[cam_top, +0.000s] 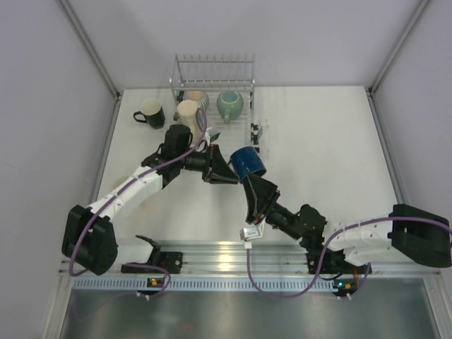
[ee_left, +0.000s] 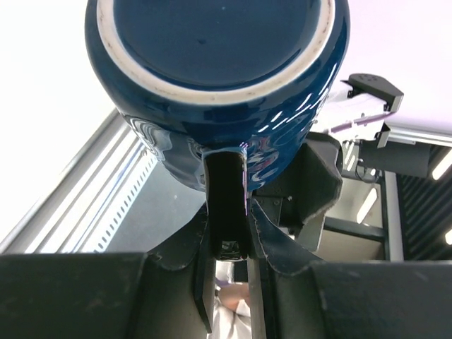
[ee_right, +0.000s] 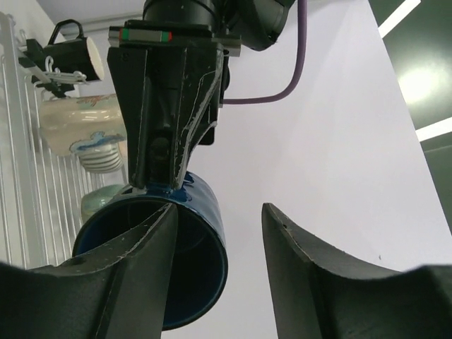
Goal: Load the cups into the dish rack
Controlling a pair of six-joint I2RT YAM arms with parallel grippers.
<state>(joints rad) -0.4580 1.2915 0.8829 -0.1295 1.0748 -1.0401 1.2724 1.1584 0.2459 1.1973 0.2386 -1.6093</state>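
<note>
**A:** Where is the dark blue cup sitting?

**B:** It's hanging just off the dish rack's near-right corner, and your left gripper is pinching its handle. Its mouth is pointing away from the rack toward your right gripper, which is spread wide, 1 finger crossing the mouth.

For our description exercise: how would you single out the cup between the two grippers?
Find the rack at the table's far edge. Just in front of it, the left gripper holds the blue cup. It alone is dark blue and gripped; the other cups stand free.
</note>
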